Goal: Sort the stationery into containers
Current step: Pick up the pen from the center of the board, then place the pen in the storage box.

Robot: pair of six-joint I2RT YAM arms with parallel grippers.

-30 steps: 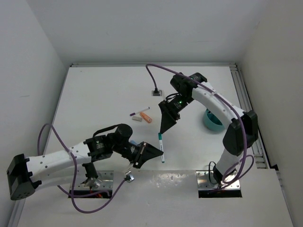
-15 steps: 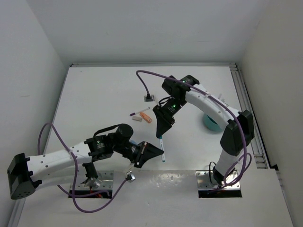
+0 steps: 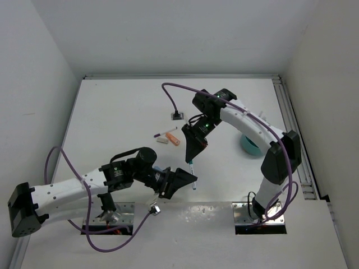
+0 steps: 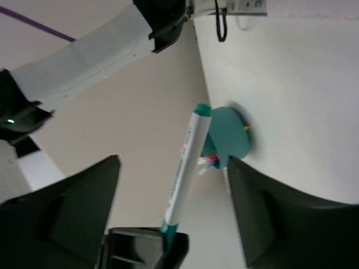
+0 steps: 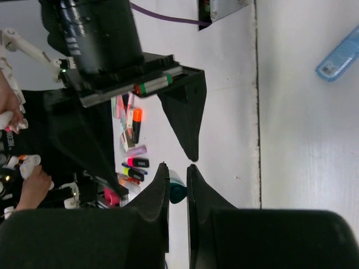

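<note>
Since a second ago the right gripper (image 3: 191, 158) has swung in over the far end of the teal pen (image 3: 192, 168) and closed on it. The left gripper (image 3: 184, 184), which was clamped on that pen, has spread its fingers.

From above, the right fingertips pinch the pen's far tip. The rest of the pen runs back toward the arm bases, between the parted left fingers. The teal cup (image 3: 251, 147) sits well off to the right gripper's right, partly behind that arm. The orange stick (image 3: 174, 139) and the beige eraser (image 3: 162, 140) lie near each other, just beyond and to the left of the right gripper, clear of it.

In the left wrist view, the left gripper (image 4: 173, 162) stands wide. The pen (image 4: 185, 168) slants up between its fingers and touches neither. The pen's lower teal end is caught in the other arm's black tips. The cup (image 4: 227, 137) is straight ahead past the pen, with red and blue pens inside.

In the right wrist view, the right gripper (image 5: 177, 168) is pressed onto the pen's teal end (image 5: 177, 191). A blue stick (image 5: 339, 53) lies on the table (image 5: 303, 140) off to one side.
</note>
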